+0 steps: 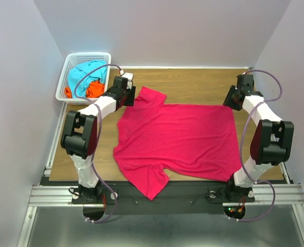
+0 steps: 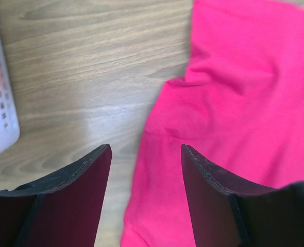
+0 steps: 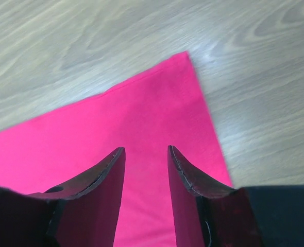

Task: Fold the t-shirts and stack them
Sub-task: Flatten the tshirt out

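The crimson-pink t-shirt [image 1: 178, 141] lies spread open across the middle of the wooden desk [image 1: 203, 82], its neck end toward my left arm and its straight hem toward my right. One short sleeve points at the far left. The other reaches past the desk's near edge, between my two bases.

My left pincer [image 2: 146, 149] hangs over the far left of the shirt, beside the far sleeve, with its jaws apart and nothing between them. In the left wrist view one finger sits over bare wood and the other over pink cloth, so the shirt's wrinkled edge runs up between them. I cannot tell whether the fingertips touch the cloth.

My right pincer [image 3: 146, 148] is at the far right corner of the shirt, its jaws likewise apart and holding nothing. In the right wrist view both fingers sit over cloth, with the hem's pointed corner just ahead of them and bare wood beyond.

At the far left corner of the desk stands a white lattice basket [image 1: 69, 72], well apart from the pink shirt. The turquoise-blue t-shirt [image 1: 85, 74] is bunched inside it, with the orange t-shirt [image 1: 94, 88] bunched at its nearer side, touching it. A corner of the basket shows at the left edge of the left wrist view.
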Robot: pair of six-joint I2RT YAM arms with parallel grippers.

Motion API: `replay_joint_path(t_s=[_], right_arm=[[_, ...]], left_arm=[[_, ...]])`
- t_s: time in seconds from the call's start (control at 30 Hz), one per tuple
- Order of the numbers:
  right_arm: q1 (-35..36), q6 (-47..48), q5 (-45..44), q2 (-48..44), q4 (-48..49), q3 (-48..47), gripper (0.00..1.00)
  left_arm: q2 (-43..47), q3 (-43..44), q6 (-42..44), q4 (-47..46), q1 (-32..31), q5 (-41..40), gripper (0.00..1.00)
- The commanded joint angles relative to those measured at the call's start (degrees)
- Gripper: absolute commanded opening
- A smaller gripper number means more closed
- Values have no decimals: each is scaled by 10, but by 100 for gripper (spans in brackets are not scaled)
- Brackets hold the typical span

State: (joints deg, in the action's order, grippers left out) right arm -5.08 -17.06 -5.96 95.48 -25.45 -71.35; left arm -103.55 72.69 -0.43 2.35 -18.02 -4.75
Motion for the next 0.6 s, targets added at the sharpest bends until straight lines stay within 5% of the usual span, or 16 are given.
replay_joint_path(t_s=[0.0, 0.57], right_arm=[[-19, 6, 11, 21, 12, -48, 44], [-54, 26, 15, 85, 30, -61, 44]], left_arm=[[-31, 51, 57, -7, 15, 22, 64], [-113, 88, 80, 41, 16, 87, 61]])
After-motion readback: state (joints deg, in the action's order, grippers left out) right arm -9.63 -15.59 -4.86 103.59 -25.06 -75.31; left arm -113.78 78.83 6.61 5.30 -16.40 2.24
